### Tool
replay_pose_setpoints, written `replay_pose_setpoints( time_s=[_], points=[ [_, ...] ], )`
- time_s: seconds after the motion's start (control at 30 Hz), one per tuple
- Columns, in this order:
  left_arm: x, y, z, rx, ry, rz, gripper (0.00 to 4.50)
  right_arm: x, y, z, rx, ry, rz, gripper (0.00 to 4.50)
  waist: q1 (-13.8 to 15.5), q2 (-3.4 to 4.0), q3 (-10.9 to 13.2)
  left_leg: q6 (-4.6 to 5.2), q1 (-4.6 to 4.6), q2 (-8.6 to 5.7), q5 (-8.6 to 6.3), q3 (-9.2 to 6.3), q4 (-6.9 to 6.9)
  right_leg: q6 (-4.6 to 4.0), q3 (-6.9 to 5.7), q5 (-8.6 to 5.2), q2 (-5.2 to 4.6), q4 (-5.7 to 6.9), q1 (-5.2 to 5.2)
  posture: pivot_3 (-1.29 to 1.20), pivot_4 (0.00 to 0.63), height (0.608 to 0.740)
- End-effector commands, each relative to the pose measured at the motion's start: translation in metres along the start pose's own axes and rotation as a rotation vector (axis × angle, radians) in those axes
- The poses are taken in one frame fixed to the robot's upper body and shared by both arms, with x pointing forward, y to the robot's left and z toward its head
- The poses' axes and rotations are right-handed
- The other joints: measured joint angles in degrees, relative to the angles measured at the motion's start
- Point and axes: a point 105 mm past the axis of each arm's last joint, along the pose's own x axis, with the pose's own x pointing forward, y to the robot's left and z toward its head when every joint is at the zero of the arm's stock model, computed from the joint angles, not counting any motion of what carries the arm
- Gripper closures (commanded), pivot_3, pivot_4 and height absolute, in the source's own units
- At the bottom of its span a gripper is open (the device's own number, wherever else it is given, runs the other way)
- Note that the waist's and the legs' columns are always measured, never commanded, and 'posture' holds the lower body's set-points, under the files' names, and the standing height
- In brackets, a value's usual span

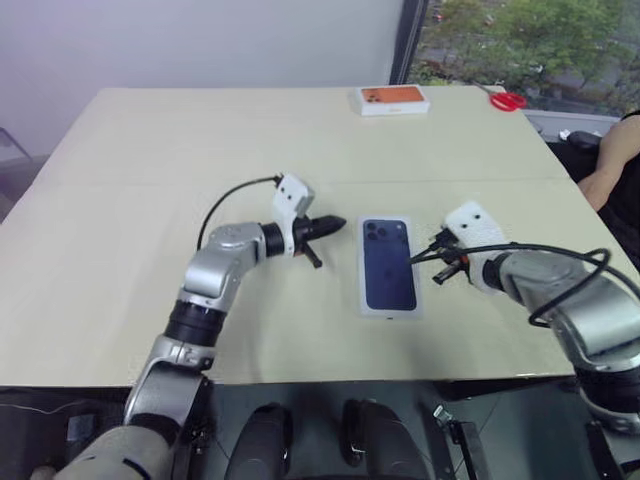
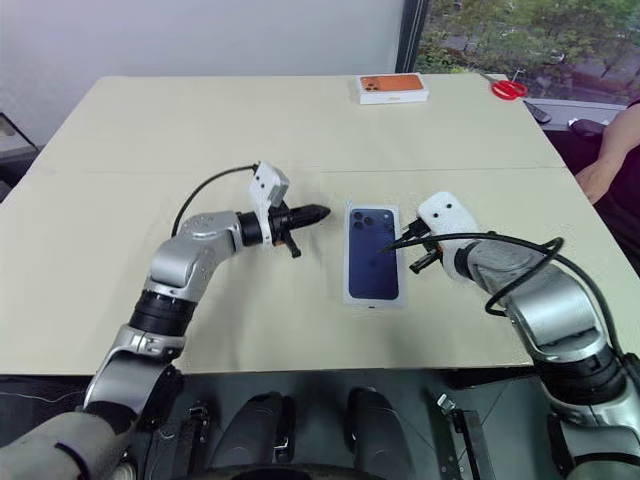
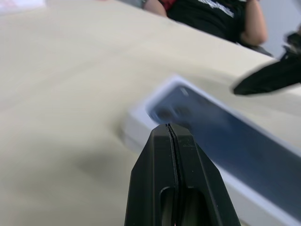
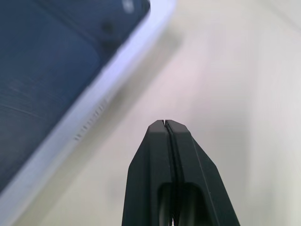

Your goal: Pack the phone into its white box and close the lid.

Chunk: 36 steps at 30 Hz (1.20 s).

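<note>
Table (image 1: 120, 250) is beige, by a window (image 1: 520, 40); closed lid (image 1: 387, 264) lies between left gripper (image 1: 335, 224) and right gripper (image 1: 418, 257), both pinched together, empty.

Two grippers were counted: the left gripper (image 1: 338, 223) and the right gripper (image 1: 413, 259), each with its two black fingers pressed together. Two phone boxes were counted on one table (image 1: 150, 180): one closed white box, seen by its lid (image 1: 387, 266) bearing a dark blue phone picture, lay between the grippers, and one white box with an orange phone picture (image 1: 394, 98) lay at the far edge. One pair of red-handled scissors (image 1: 508, 100) was counted near the far right corner. One person (image 1: 612, 160) was counted at the right side of the table. One white camera housing was counted on each wrist, two altogether.
</note>
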Motion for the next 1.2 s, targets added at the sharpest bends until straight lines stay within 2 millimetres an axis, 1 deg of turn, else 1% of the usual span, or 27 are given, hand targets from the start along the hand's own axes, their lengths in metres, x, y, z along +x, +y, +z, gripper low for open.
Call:
replay_pose_setpoints(
  time_s=[0.03, 0.07, 0.13, 0.2, 0.27, 0.3, 0.4, 0.5, 0.67, 0.7, 0.77, 0.83, 0.87, 0.9, 0.93, 1.03, 1.1, 1.13, 1.17, 1.2],
  points=[
    [0.023, -0.003, 0.001, 0.079, 0.029, 0.020, 4.50, -0.014, 0.016, 0.014, -0.046, -0.101, 0.094, 4.48, -0.1, 0.00, 0.0, 0.00, 0.02, 0.00, 0.00, 0.01, 0.00, 0.01, 0.00, 0.00, 0.00, -0.02, 0.03, 0.00, 0.150, 0.740],
    [0.029, -0.001, -0.001, 0.092, 0.051, 0.037, 4.50, -0.016, 0.023, 0.013, -0.053, -0.108, 0.130, 4.48, -0.1, 0.00, 0.0, 0.00, 0.02, -0.02, 0.00, 0.01, 0.00, 0.04, 0.01, 0.02, -0.02, -0.03, 0.05, 0.00, 0.150, 0.740],
    [0.041, 0.001, -0.009, 0.104, 0.106, 0.060, 4.50, -0.020, 0.044, 0.012, -0.063, -0.122, 0.225, 4.48, -0.2, -0.01, 0.0, 0.00, 0.03, -0.04, 0.00, 0.02, 0.00, 0.07, 0.01, 0.04, -0.03, -0.05, 0.06, 0.00, 0.150, 0.740],
    [0.048, -0.001, -0.017, 0.113, 0.151, 0.050, 4.50, -0.021, 0.060, 0.007, -0.064, -0.116, 0.286, 4.48, -0.4, -0.01, 0.0, 0.01, 0.06, -0.06, 0.00, 0.03, 0.01, 0.07, 0.03, 0.04, -0.02, -0.04, 0.06, 0.00, 0.150, 0.740],
    [0.052, -0.002, -0.028, 0.130, 0.209, 0.047, 4.50, -0.017, 0.068, 0.001, -0.056, -0.083, 0.296, 4.48, -0.6, -0.01, 0.0, 0.01, 0.11, -0.04, -0.01, 0.04, 0.00, 0.07, 0.05, 0.04, 0.05, -0.02, 0.06, 0.00, 0.150, 0.740],
    [0.053, -0.003, -0.034, 0.136, 0.241, 0.049, 4.50, -0.012, 0.070, -0.004, -0.035, -0.054, 0.284, 4.48, -0.6, -0.01, 0.0, 0.01, 0.15, -0.03, -0.01, 0.04, 0.00, 0.07, 0.05, 0.04, 0.07, 0.02, 0.06, 0.00, 0.150, 0.740],
    [0.055, -0.003, -0.046, 0.135, 0.290, 0.059, 4.50, -0.004, 0.070, -0.013, 0.010, 0.000, 0.256, 4.48, -0.3, 0.01, 0.0, 0.01, 0.32, 0.04, -0.01, 0.03, -0.01, 0.06, 0.05, 0.04, 0.12, 0.07, 0.19, 0.00, 0.150, 0.740],
    [0.055, -0.004, -0.052, 0.131, 0.309, 0.060, 4.50, 0.000, 0.072, -0.021, 0.031, 0.039, 0.246, 4.48, -0.3, 0.00, -0.1, 0.02, 0.65, 0.07, -0.02, 0.02, -0.07, 0.06, 0.04, 0.03, 0.10, -0.07, 0.56, 0.00, 0.150, 0.740],
    [0.050, -0.006, -0.058, 0.124, 0.315, 0.045, 4.50, -0.001, 0.077, -0.037, 0.005, 0.109, 0.259, 4.48, -0.3, -0.01, -0.4, 0.03, 0.69, 0.07, -0.03, 0.02, -0.08, 0.07, 0.04, 0.02, 0.08, -0.10, 0.62, 0.00, 0.150, 0.740],
    [0.049, -0.005, -0.054, 0.123, 0.287, 0.052, 4.50, -0.001, 0.076, -0.036, -0.001, 0.098, 0.252, 4.48, -0.3, -0.02, -0.5, 0.04, 0.69, 0.08, -0.03, 0.01, -0.09, 0.07, 0.04, 0.02, 0.08, -0.10, 0.63, 0.00, 0.150, 0.740],
    [0.044, 0.001, -0.035, 0.102, 0.164, 0.081, 4.50, 0.001, 0.069, -0.024, -0.006, 0.030, 0.210, 4.48, -0.3, -0.02, -0.6, 0.05, 0.70, 0.08, -0.04, 0.01, -0.10, 0.07, 0.04, 0.02, 0.07, -0.14, 0.65, 0.00, 0.150, 0.740],
    [0.021, 0.020, 0.004, 0.093, -0.047, 0.166, 4.50, 0.000, 0.045, 0.006, -0.025, -0.153, 0.061, 4.48, -0.6, -0.03, -0.5, 0.05, 0.70, 0.08, -0.04, 0.01, -0.10, 0.07, 0.04, 0.02, 0.05, -0.15, 0.64, 0.00, 0.150, 0.740],
    [0.006, 0.028, 0.016, 0.087, -0.108, 0.197, 4.50, -0.001, 0.033, 0.016, -0.017, -0.227, -0.009, 4.48, -0.7, -0.02, -0.5, 0.05, 0.67, 0.09, -0.04, 0.05, -0.10, 0.07, 0.08, 0.02, 0.05, -0.13, 0.58, 0.00, 0.150, 0.740],
    [-0.007, 0.035, 0.023, 0.089, -0.143, 0.223, 4.50, -0.003, 0.024, 0.023, 0.004, -0.277, -0.058, 4.48, -0.9, -0.02, -0.5, 0.04, 0.60, 0.10, -0.04, 0.06, -0.09, 0.06, 0.14, 0.03, 0.05, -0.08, 0.48, 0.00, 0.150, 0.740],
    [-0.018, 0.040, 0.024, 0.090, -0.152, 0.240, 4.50, -0.003, 0.017, 0.025, 0.025, -0.300, -0.081, 4.48, -1.0, -0.01, -0.5, 0.04, 0.58, 0.12, -0.03, 0.08, -0.10, 0.07, 0.16, 0.03, 0.07, -0.03, 0.42, 0.00, 0.150, 0.740],
    [-0.058, 0.058, 0.022, 0.093, -0.152, 0.308, 4.50, -0.004, 0.007, 0.027, 0.044, -0.343, -0.093, 4.48, -0.8, 0.05, -0.6, 0.03, 0.64, 0.17, -0.03, 0.04, -0.16, 0.06, 0.13, 0.03, 0.15, 0.01, 0.43, 0.00, 0.150, 0.740],
    [-0.103, 0.075, 0.009, 0.096, -0.113, 0.394, 4.50, -0.006, -0.008, 0.026, 0.108, -0.385, -0.088, 4.48, -0.8, 0.07, -0.6, 0.03, 0.67, 0.15, -0.03, 0.06, -0.18, 0.06, 0.12, 0.03, 0.12, 0.00, 0.47, 0.00, 0.150, 0.740],
    [-0.122, 0.080, 0.002, 0.104, -0.082, 0.426, 4.50, -0.008, -0.013, 0.026, 0.124, -0.411, -0.087, 4.48, -1.0, 0.10, -0.6, 0.03, 0.68, 0.15, -0.03, 0.08, -0.18, 0.06, 0.11, 0.03, 0.13, -0.02, 0.47, 0.00, 0.150, 0.740],
    [-0.138, 0.082, -0.004, 0.110, -0.052, 0.450, 4.50, -0.010, -0.017, 0.026, 0.141, -0.434, -0.075, 4.48, -1.0, 0.09, -0.6, 0.03, 0.68, 0.14, -0.03, 0.11, -0.18, 0.06, 0.12, 0.03, 0.10, -0.02, 0.47, 0.00, 0.150, 0.740],
    [-0.146, 0.083, -0.008, 0.114, -0.035, 0.460, 4.50, -0.010, -0.019, 0.026, 0.147, -0.449, -0.066, 4.48, -1.1, 0.09, -0.6, 0.04, 0.68, 0.14, -0.03, 0.11, -0.18, 0.06, 0.12, 0.03, 0.10, -0.03, 0.47, 0.00, 0.150, 0.740]
  ],
)
